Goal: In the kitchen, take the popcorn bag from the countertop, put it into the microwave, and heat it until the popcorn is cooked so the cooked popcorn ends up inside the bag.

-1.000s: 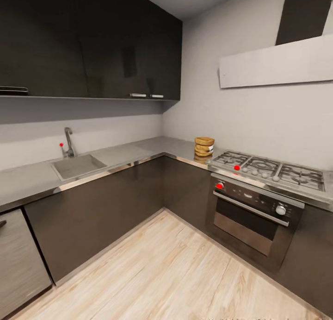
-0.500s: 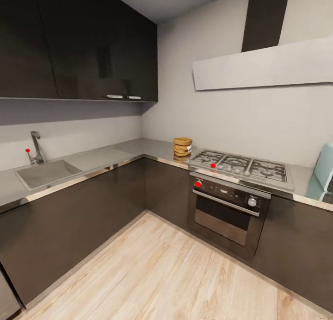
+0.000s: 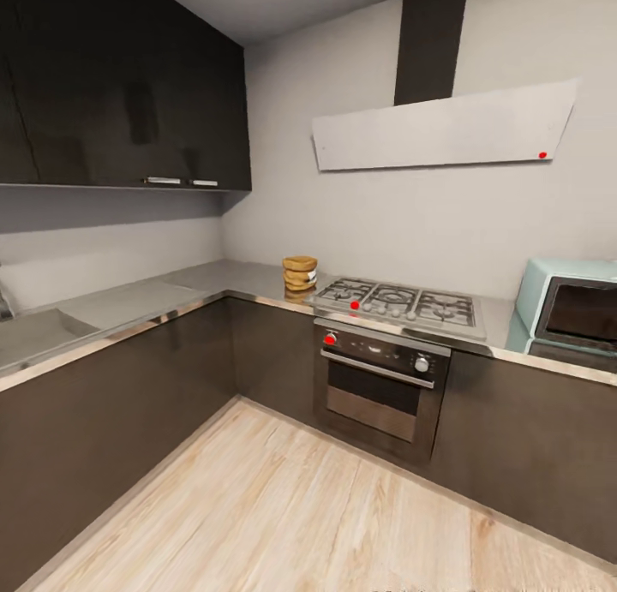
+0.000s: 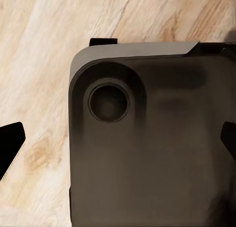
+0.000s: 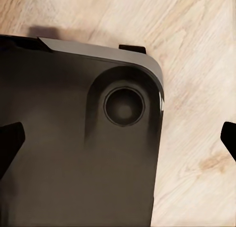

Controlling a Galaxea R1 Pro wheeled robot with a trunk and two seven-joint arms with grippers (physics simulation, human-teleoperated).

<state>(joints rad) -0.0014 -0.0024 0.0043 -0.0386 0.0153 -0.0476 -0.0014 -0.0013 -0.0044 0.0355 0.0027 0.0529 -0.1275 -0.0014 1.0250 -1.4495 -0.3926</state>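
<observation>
Popcorn bag (image 3: 300,274) sits on countertop (image 3: 128,301) beside hob (image 3: 398,305); both end effectors spread.

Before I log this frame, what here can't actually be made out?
- Microwave: head view's right edge cuts it off; knobs unseen.
- Popcorn bag: far and small in the head view; contents unreadable.
- Sink: cropped by the head view's left edge.
- Left gripper, right gripper: wrist views catch only dark fingertip slivers at the borders.

Bare worktop (image 3: 240,277) lies open beside the popcorn bag (image 3: 299,274). The gas hob (image 3: 398,304) stands between the bag and the microwave (image 3: 572,313). Dark wall cabinets (image 3: 120,86) overhang the left run.
</observation>
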